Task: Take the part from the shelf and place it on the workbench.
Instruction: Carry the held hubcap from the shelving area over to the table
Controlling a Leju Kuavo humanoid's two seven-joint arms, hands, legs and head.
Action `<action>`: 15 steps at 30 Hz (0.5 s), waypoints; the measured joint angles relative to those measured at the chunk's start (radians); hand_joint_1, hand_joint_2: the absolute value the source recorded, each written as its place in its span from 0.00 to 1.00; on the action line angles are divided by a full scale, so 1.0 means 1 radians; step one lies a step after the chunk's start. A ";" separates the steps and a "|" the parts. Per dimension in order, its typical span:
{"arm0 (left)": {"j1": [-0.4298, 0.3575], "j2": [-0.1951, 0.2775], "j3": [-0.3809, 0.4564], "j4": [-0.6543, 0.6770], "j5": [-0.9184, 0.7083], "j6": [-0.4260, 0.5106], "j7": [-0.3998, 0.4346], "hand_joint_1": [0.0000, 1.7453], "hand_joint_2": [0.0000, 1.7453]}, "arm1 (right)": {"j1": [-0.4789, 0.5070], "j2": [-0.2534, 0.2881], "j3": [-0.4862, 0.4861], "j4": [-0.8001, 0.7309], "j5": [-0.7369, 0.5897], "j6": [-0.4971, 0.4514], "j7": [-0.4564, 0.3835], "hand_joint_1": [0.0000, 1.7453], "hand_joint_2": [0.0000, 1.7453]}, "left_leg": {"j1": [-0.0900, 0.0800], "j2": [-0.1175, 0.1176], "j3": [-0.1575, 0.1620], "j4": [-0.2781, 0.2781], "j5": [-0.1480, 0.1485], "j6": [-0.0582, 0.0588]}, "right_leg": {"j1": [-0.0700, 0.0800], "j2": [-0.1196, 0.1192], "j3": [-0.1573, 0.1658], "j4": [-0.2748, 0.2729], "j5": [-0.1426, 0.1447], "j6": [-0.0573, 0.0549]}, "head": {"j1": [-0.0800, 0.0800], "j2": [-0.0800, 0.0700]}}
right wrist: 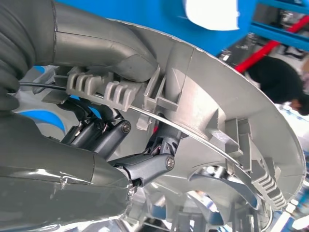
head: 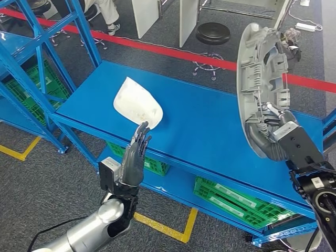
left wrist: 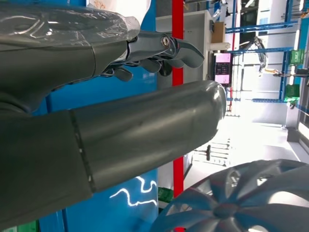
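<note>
1. Wheel cover (head: 261,86), grey plastic, is the part: held up on edge at 3 o'clock in head view, ribbed back side w/ clips and wire ring facing the camera, above the right end of the blue workbench (head: 206,131), not resting on it.
2. Right hand (head: 273,134) grips the cover at its lower rim; in right wrist view fingers (right wrist: 146,166) reach through the spoke openings and the thumb lies over the rim, so it's clamped on the part.
3. Left hand (head: 134,157) is raised at 7 o'clock in head view, just in front of the bench's near edge, upright, fingers pointing up and close together, holding nothing. Left wrist view shows the same fingers (left wrist: 164,48) extended, nothing between them.
4. White part (head: 138,103) lies flat on the bench top at 11 o'clock, just beyond the left hand's fingertips; touching or not, can't tell.
5. Left wrist view also catches the cover's spoked front face (left wrist: 247,198).
6. Green crates (head: 238,202) sit on the lower bench shelf, 5 o'clock.
7. Blue shelf frame (head: 35,63) stands at 10 o'clock; red floor line (head: 166,51) runs behind the bench; black stool (head: 212,34) at 12 o'clock beyond it.
8. Person's legs (head: 107,13) are seated at the top edge, approx 11 o'clock.
</note>
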 joint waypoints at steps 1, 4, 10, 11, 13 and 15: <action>0.000 0.000 0.000 0.000 -0.001 0.000 0.000 0.00 0.00 | 0.000 0.001 0.000 -0.013 0.011 -0.008 -0.006 1.00 1.00 | 0.000 0.000 0.000 0.000 0.000 0.000 | 0.000 0.000 0.000 0.000 0.000 0.000 | 0.000 0.000; 0.000 -0.001 0.000 0.000 -0.004 0.000 0.000 0.00 0.00 | 0.001 0.005 -0.003 -0.053 0.046 -0.033 -0.014 1.00 1.00 | 0.000 0.000 0.000 0.000 0.000 0.000 | 0.000 0.000 0.000 0.000 0.000 0.000 | 0.000 0.000; 0.000 -0.003 0.000 0.001 -0.006 0.000 0.000 0.00 0.50 | 0.002 0.008 -0.007 -0.106 0.062 -0.042 -0.012 1.00 1.00 | 0.000 0.000 0.000 0.000 0.000 0.000 | 0.000 0.000 0.000 0.000 0.000 0.000 | 0.000 0.000; 0.000 -0.004 0.000 0.001 -0.007 0.000 0.000 0.00 0.75 | 0.002 0.008 -0.007 -0.111 0.064 -0.043 -0.012 1.00 1.00 | 0.000 0.000 0.000 0.000 0.000 0.000 | 0.000 0.000 0.000 0.000 0.000 0.000 | 0.000 0.000; 0.000 -0.004 0.000 0.001 -0.013 0.001 0.000 0.00 1.00 | 0.006 0.009 -0.009 -0.122 0.083 -0.048 -0.012 1.00 1.00 | 0.000 0.000 0.000 0.000 0.000 0.000 | 0.000 0.000 0.000 0.000 0.000 0.000 | 0.000 0.000; 0.000 -0.005 0.000 0.002 -0.028 0.008 0.000 0.00 1.00 | 0.014 0.011 -0.012 -0.137 0.122 -0.057 -0.013 1.00 1.00 | 0.000 0.000 0.000 0.000 0.000 0.000 | 0.000 0.000 0.000 0.000 0.000 0.000 | 0.000 0.000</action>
